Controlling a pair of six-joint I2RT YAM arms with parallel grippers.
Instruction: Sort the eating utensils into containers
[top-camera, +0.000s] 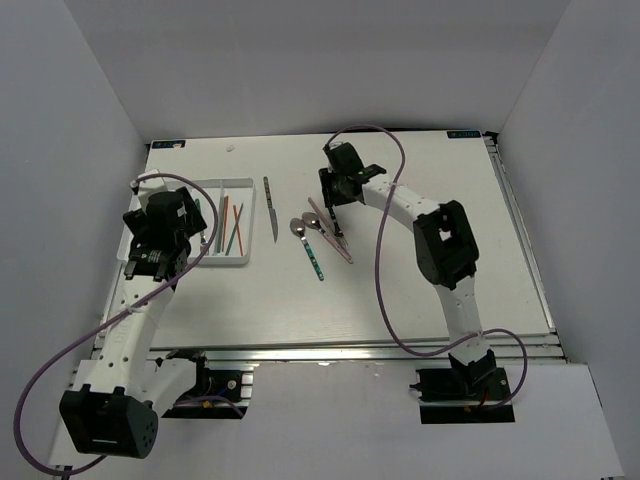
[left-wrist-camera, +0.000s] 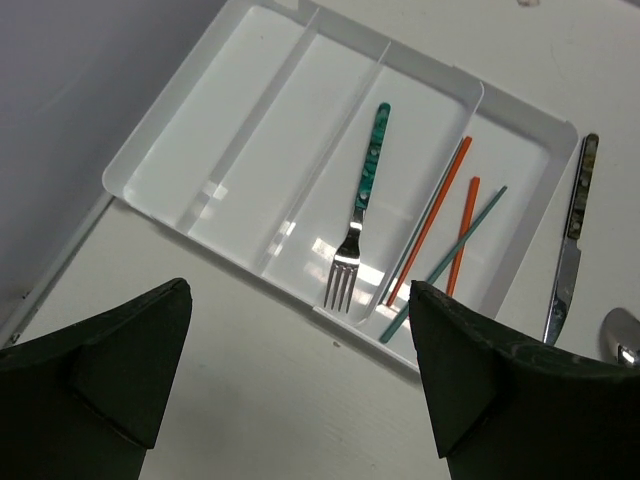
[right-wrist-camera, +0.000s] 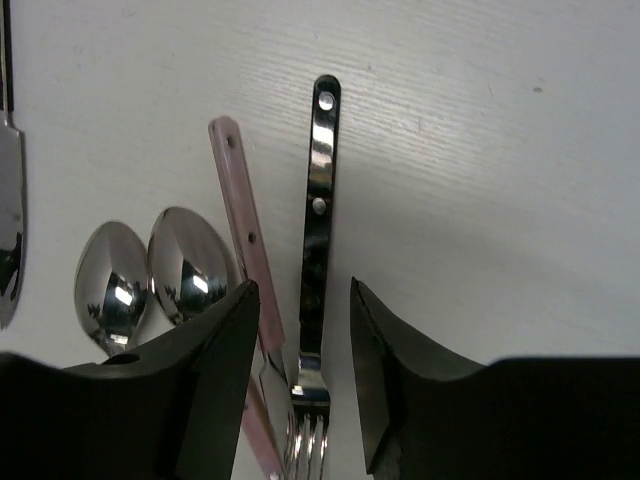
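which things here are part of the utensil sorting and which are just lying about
Job: white tray, teal fork and chopsticks in it; on the table, knife, spoons, pink-handled utensil, dark-handled fork.
Just there: purple cables, small labels at the table's far edge.

White table (top-camera: 400, 290) fills middle of top view, matte, faintly grained; plain white back wall (top-camera: 320, 60) rises behind far edge; left wall (top-camera: 50, 180) and right wall (top-camera: 590, 200) angle in, boxing table on three sides; left wall greyer, in shade; silver metal rail (top-camera: 330, 352) runs along near edge; similar side strip (top-camera: 527, 240) down right edge; small blue labels (top-camera: 165, 144) at both far corners; light bright, even, from above; shadows soft
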